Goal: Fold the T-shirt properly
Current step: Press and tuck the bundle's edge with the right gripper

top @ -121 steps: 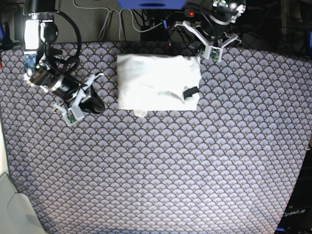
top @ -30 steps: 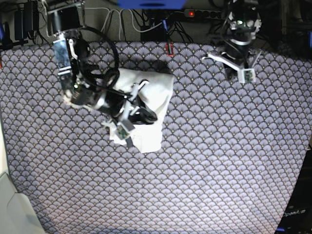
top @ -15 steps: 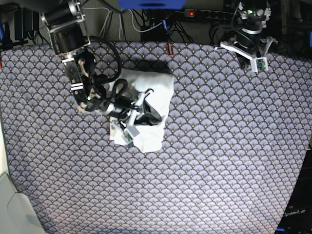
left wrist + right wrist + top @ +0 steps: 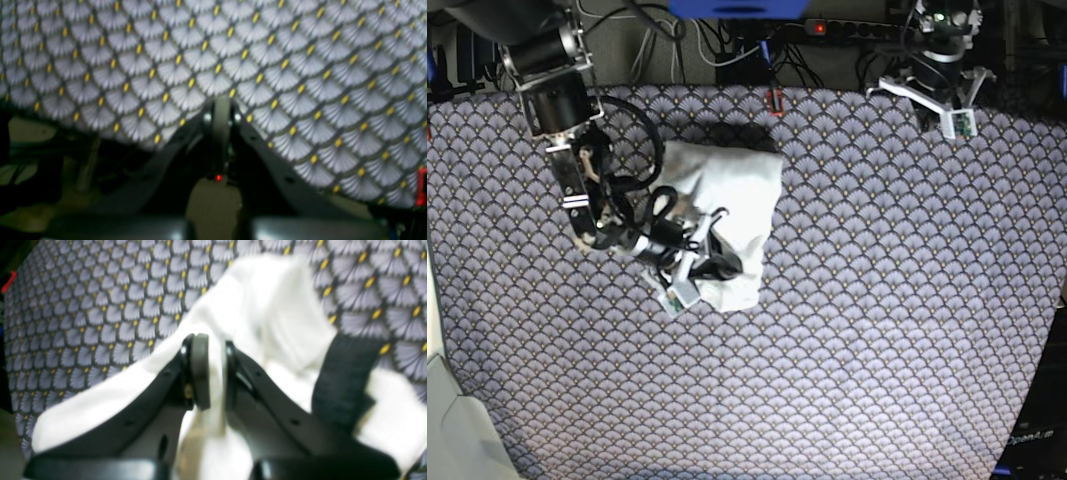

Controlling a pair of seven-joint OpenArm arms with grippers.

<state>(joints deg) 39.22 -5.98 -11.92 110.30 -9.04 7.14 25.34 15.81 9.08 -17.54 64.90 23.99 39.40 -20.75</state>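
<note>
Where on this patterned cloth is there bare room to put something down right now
The whole near half of the patterned cloth is bare, as is the stretch right of the T-shirt out to the cloth's right edge. It is crowded at upper left, where the right gripper hovers over the shirt, and at the far right corner, under the shut left gripper.

T-shirt (image 4: 732,205): white, plain side up, no print visible. State: folded into compact multi-layer bundle, roughly rectangular, edges uneven, skewed on patterned cloth. Location: far-left area of base view. Far edge lies flat; near-left portion is bunched and creased. Wrist view: white fabric (image 4: 267,316) rumpled w/ raised folds, dark tag (image 4: 340,380) showing on right side of bundle.
</note>
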